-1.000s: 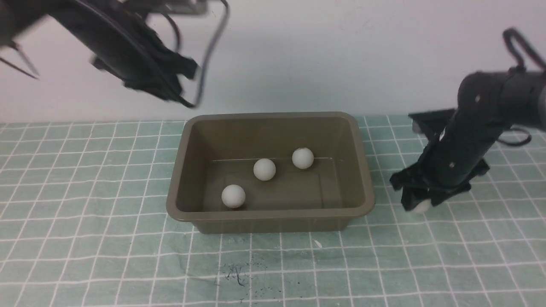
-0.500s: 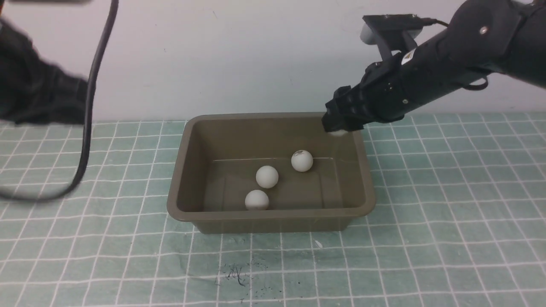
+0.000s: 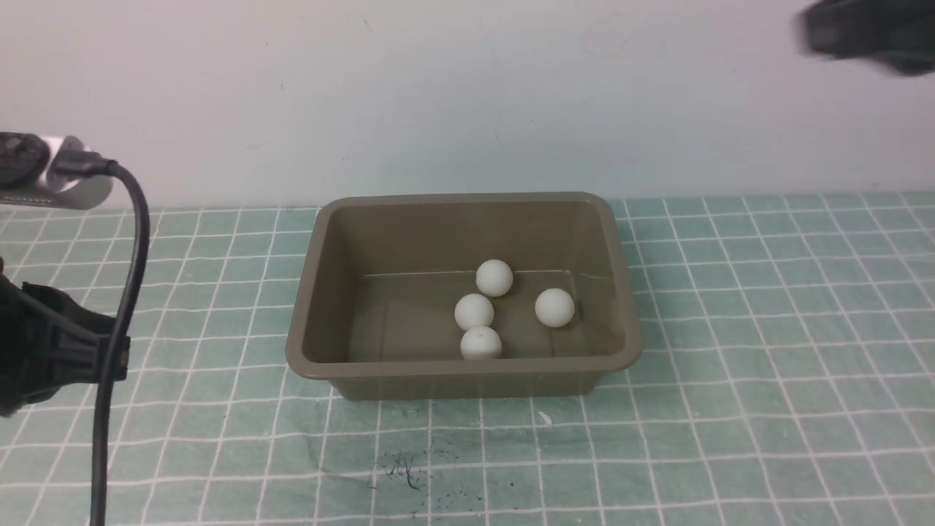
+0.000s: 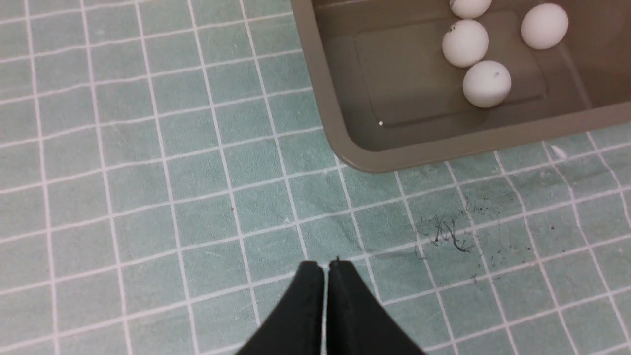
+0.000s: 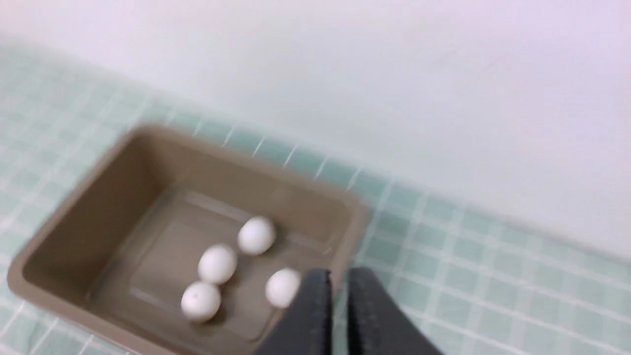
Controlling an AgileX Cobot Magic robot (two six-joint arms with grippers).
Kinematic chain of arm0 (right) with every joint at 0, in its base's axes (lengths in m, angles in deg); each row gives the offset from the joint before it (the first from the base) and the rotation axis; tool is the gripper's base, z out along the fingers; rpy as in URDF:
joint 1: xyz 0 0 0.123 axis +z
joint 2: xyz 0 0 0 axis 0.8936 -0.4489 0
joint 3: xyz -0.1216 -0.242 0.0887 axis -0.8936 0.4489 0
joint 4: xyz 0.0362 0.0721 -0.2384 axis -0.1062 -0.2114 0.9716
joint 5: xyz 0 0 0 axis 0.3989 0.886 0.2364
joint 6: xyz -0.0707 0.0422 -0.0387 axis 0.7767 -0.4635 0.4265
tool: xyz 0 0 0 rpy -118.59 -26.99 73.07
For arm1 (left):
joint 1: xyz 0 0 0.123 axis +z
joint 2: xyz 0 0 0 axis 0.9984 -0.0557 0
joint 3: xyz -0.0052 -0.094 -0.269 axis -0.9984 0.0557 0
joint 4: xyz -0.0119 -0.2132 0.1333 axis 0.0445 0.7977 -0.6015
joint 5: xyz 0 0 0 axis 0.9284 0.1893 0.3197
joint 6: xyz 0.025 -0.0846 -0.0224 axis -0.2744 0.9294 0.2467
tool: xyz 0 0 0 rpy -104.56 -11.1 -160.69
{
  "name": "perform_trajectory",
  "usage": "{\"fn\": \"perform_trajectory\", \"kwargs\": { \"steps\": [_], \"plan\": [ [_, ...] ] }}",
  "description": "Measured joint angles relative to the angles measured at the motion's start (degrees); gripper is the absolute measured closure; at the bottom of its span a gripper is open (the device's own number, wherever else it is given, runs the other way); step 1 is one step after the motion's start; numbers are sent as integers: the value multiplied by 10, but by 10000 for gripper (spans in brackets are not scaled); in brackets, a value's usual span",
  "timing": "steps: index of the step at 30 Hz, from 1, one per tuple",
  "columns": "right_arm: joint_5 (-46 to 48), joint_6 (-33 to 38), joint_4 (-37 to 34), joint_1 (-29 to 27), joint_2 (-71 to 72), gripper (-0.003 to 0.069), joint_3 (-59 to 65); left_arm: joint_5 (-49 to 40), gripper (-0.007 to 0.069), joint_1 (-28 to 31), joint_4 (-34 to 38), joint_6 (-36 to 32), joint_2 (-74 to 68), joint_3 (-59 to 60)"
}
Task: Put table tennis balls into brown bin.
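Note:
The brown bin (image 3: 467, 369) stands mid-table on the green grid mat. Several white table tennis balls lie on its floor: one (image 3: 494, 278) toward the back, one (image 3: 474, 312) in the middle, one (image 3: 481, 342) by the near wall and one (image 3: 554, 307) to the right. My left gripper (image 4: 324, 266) is shut and empty, over bare mat off the bin's (image 4: 374, 165) near left corner. My right gripper (image 5: 340, 276) is high above the bin's (image 5: 74, 197) right side, its fingers together with only a thin slit and nothing held. The balls (image 5: 217, 264) show blurred below it.
My left arm (image 3: 44, 351) and its black cable (image 3: 135, 241) fill the left edge of the front view. My right arm (image 3: 869, 33) is a dark blur at the top right corner. Dark scribble marks (image 3: 402, 471) lie on the mat in front of the bin.
My right arm carried a ball from the mat to over the bin's far right corner, let it go and rose away. That ball now lies in the bin. The left arm moved across at the left.

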Motion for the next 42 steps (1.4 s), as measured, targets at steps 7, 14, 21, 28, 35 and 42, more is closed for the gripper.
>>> {"fn": "perform_trajectory", "kwargs": {
  "steps": [7, 14, 21, 28, 35, 42],
  "plan": [
    [-140, -104, 81, 0, 287, 671, 264, 19, 629, 0, 22, 0, 7, 4],
    [-270, -192, 123, 0, 510, 672, 492, 40, 629, 0, 26, -23, 7, 4],
    [-289, -205, 134, 0, 571, 672, 539, 67, 629, 0, 29, -41, 13, 5],
    [-289, -204, 135, 0, 571, 672, 539, 108, 629, 0, 30, -55, 154, 72],
    [-289, -204, 136, 0, 571, 672, 539, 124, 629, 0, 35, -55, 294, 148],
    [-289, -204, 136, 0, 572, 672, 539, 122, 629, 0, 37, -55, 363, 160]
  ]
}}
